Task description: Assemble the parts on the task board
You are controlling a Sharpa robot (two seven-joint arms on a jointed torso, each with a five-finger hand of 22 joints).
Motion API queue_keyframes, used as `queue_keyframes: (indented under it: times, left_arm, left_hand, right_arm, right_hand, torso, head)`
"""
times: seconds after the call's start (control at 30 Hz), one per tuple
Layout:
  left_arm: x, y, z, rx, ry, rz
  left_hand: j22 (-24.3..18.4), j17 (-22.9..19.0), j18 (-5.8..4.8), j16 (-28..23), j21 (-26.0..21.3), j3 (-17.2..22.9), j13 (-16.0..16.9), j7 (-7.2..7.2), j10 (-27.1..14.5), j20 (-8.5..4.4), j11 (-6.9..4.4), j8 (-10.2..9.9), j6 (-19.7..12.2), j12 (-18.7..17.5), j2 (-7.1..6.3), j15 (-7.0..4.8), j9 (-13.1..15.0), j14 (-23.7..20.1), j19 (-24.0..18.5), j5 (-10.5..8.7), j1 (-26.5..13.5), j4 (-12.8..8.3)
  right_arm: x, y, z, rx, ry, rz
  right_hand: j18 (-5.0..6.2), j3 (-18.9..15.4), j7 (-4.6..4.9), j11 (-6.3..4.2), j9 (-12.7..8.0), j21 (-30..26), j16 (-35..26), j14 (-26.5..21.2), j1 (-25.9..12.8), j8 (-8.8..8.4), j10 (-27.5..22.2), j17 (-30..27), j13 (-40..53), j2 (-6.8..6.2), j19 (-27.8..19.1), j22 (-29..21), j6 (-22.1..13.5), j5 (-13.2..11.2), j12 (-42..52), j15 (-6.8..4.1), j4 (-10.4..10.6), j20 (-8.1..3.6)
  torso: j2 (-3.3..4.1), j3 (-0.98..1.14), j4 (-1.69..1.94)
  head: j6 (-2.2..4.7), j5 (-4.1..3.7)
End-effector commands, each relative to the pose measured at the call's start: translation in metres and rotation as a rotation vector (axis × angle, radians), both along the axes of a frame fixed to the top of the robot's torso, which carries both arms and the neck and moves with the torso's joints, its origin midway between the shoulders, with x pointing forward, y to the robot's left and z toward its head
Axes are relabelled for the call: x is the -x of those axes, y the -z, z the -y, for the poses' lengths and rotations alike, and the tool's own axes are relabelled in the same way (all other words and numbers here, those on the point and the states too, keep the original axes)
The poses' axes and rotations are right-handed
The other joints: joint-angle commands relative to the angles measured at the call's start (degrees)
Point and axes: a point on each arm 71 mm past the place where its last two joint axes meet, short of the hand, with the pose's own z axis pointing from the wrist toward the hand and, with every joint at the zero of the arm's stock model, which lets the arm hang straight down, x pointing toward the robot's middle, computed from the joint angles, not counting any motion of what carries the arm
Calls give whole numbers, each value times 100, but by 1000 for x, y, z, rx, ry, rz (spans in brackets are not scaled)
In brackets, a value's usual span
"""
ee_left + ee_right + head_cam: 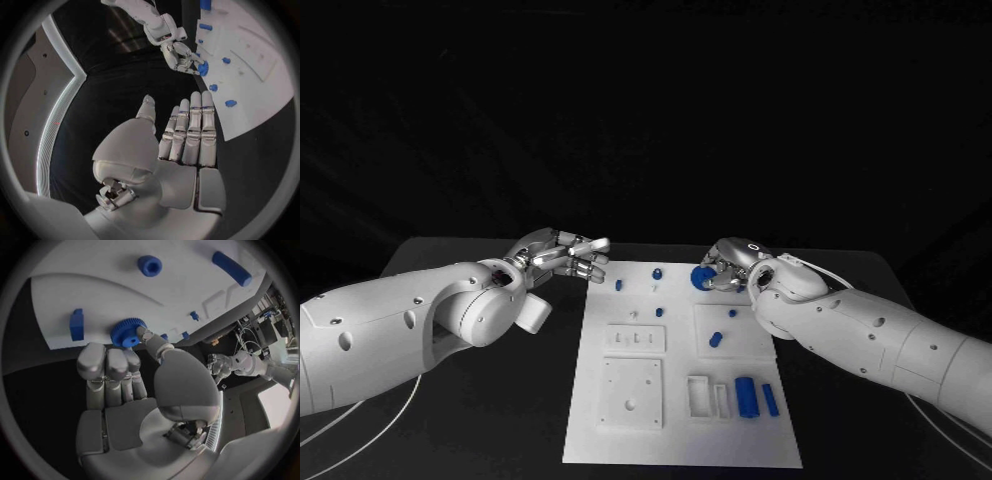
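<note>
With your right hand [122, 385] pinching the blue gear [128, 332] at its fingertips over the task board [682, 420], lift it squarely, keeping your spread, empty left hand [567, 255] away.

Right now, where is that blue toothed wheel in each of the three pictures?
Head view: the blue gear sits at the task board's far edge, in the right hand's fingers.
Left wrist view: the gear is at the right hand's fingertips.
Right wrist view: the gear is beyond the fingertips, thumb touching.
Shared landmark: the white board.
</note>
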Motion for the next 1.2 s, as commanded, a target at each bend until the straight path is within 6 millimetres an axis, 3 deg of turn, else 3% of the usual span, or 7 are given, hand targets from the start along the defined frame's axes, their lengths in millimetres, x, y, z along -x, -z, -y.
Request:
queue_keyframes:
  times: [0.03, 0.33, 0.43, 0.67, 0.73, 1.2]
  left_arm:
    - [1, -1, 3, 2, 22, 0]
    - [1, -1, 2, 1, 21, -1]
    - [1, -1, 2, 0, 22, -1]
    - [1, -1, 3, 0, 26, 0]
    - [1, -1, 4, 1, 26, 0]
    - [1, -1, 8, 2, 35, -1]
  left_hand:
    - [-3, -4, -74, -23, -22, -4, 5, 25, -40, 8, -17, -23, -12, -10, -10, 19, 8, 10, 22, -26, 40, -44]
    - [-3, -3, -73, -22, -21, -2, 6, 25, -46, 8, -16, -21, -12, -8, -8, 20, 9, 11, 22, -26, 47, -49]
    - [-3, -3, -73, -22, -21, -2, 6, 25, -46, 8, -16, -21, -12, -8, -8, 20, 9, 11, 22, -26, 47, -49]
    - [-3, -3, -73, -22, -21, -2, 6, 25, -46, 8, -16, -21, -12, -8, -8, 20, 9, 11, 22, -26, 47, -49]
    - [-3, -3, -73, -22, -21, -2, 6, 25, -46, 8, -16, -21, -12, -8, -8, 20, 9, 11, 22, -26, 47, -49]
    - [-3, -3, -73, -22, -21, -2, 6, 25, -46, 8, -16, -21, -12, -8, -8, 20, 9, 11, 22, -26, 47, -49]
  right_arm:
    - [3, -4, -6, 34, -14, 50]
    - [13, -15, -26, 38, -62, 127]
    - [20, -19, -38, 32, -93, 162]
    - [33, -26, -67, 19, -153, 213]
    - [35, -27, -73, 16, -163, 221]
    - [37, -12, -101, 25, -202, 194]
  right_hand:
    - [-44, -35, -69, -32, 233, 35, 21, 14, -4, -16, -12, 7, 9, 86, 107, 729, 481, -51, 26, -33, -8, -27]
    - [-53, -78, -83, -39, 253, 90, 15, 18, 3, -19, 9, 6, 10, 79, 114, 739, 511, -145, 18, -40, 13, -35]
    - [-55, -67, -89, -43, 254, 136, 16, 22, 12, -18, 23, 5, 11, 44, 122, 747, 519, -168, 13, -43, 59, -39]
    - [-54, 12, -85, -36, 235, 167, 17, 24, 37, -20, 38, -3, 14, -27, 123, 751, 500, -243, -7, -37, 133, -32]
    - [-51, 33, -85, -38, 232, 168, 19, 25, 35, -20, 44, -5, 20, -43, 122, 750, 508, -249, -1, -36, 143, -31]
    - [-51, 44, -82, -37, 219, 172, 16, 23, 29, -20, 39, -12, 21, -63, 121, 750, 492, -246, -14, -38, 162, -32]
  torso:
    - [-1, -9, 7]
    - [0, -10, 9]
    - [4, -7, 7]
    - [-4, -21, 15]
    - [-1, -12, 16]
    - [13, -9, 16]
  head:
    - [5, 1]
    - [11, 36]
    - [12, 48]
    - [14, 53]
    - [12, 53]
    - [35, 51]
